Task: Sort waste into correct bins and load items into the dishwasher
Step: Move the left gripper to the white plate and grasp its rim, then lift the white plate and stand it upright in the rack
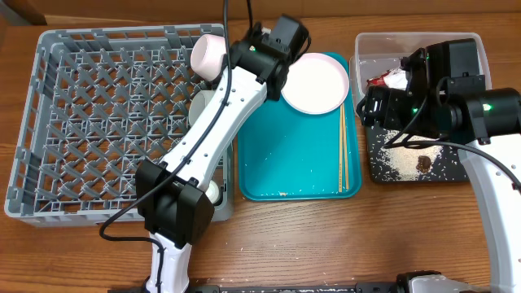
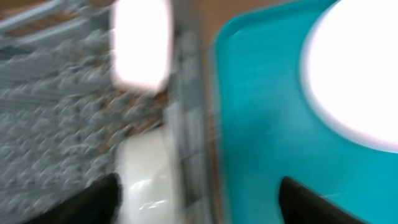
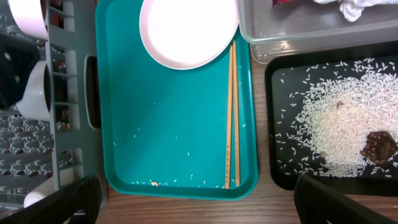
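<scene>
Dish rack (image 1: 81,122), a square grey plastic crate with a lattice floor and openwork walls, is seen at the left of the overhead view. Its right side is crossed by the left arm (image 1: 220,122). A pinkish bowl (image 1: 209,50) is tipped on its side at the rack's upper right. Below it, a grey-green bowl (image 1: 202,106) is half covered by the arm, and only a sliver of a white cup (image 1: 214,192) can be made out near the arm's base.

The left wrist view is badly smeared. The bowls are reduced to pale glossy blobs, and the left gripper (image 2: 199,182) is shown only as two dark fingers set far apart in the lower corners, with nothing clamped between them.

At centre, a smooth round pink plate (image 1: 316,81) and two thin wooden chopsticks (image 1: 343,150), laid parallel, are carried on a teal tray (image 1: 293,155) flecked with stray grains.

At the right, much of the clear tub (image 1: 374,45) and the black tray (image 3: 280,124) is hidden by the right arm (image 1: 456,98). A red wrapper (image 1: 379,80) is glimpsed in the tub, and a crumpled napkin (image 3: 354,7) is cut off by the upper edge. Loose rice (image 3: 336,130) and a brown lump (image 3: 378,146) are spread on the black tray. The right gripper (image 3: 198,180) is spread wide and holds nothing.
</scene>
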Motion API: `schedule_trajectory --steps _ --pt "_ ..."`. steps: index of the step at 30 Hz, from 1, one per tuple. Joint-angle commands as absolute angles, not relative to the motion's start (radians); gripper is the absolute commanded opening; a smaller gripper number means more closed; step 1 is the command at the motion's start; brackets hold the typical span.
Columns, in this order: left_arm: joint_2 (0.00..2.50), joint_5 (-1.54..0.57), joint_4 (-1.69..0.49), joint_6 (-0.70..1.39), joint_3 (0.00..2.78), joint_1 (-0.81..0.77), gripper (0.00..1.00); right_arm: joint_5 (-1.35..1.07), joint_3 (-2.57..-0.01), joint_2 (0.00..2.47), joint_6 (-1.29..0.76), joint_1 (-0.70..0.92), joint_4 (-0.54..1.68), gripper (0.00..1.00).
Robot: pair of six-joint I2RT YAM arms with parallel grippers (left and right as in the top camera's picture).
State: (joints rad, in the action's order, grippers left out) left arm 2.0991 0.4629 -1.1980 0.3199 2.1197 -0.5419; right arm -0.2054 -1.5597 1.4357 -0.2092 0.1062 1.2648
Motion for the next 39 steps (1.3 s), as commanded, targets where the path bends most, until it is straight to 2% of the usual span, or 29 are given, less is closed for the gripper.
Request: schedule_trajectory --steps 1,7,12,22,27,34,39 --pt "2.11 0.249 -1.118 0.412 2.123 -0.542 0.7 -0.199 -1.572 1.436 -0.212 0.109 1.258 1.0" --pt "2.175 0.238 -0.958 0.662 2.094 -0.544 0.67 -0.199 -1.572 1.436 -0.212 0.109 1.258 1.0" --pt "2.269 0.231 -0.914 0.704 2.094 -0.556 0.61 -0.199 -1.572 1.436 -0.212 0.109 1.258 1.0" --pt "2.411 0.235 -0.881 0.794 2.094 -0.571 0.6 -0.199 -1.572 1.436 -0.212 0.109 1.258 1.0" --pt "2.45 0.234 -0.855 0.794 2.094 -0.571 0.47 -0.199 -1.572 1.436 -0.212 0.109 1.258 1.0" --pt "2.466 0.237 -0.831 0.817 2.094 -0.571 0.34 -0.199 -1.572 1.436 -0.212 0.109 1.258 1.0" --pt "2.492 0.235 -0.808 0.817 2.094 -0.569 0.32 -0.199 -1.572 1.436 -0.212 0.109 1.258 1.0"
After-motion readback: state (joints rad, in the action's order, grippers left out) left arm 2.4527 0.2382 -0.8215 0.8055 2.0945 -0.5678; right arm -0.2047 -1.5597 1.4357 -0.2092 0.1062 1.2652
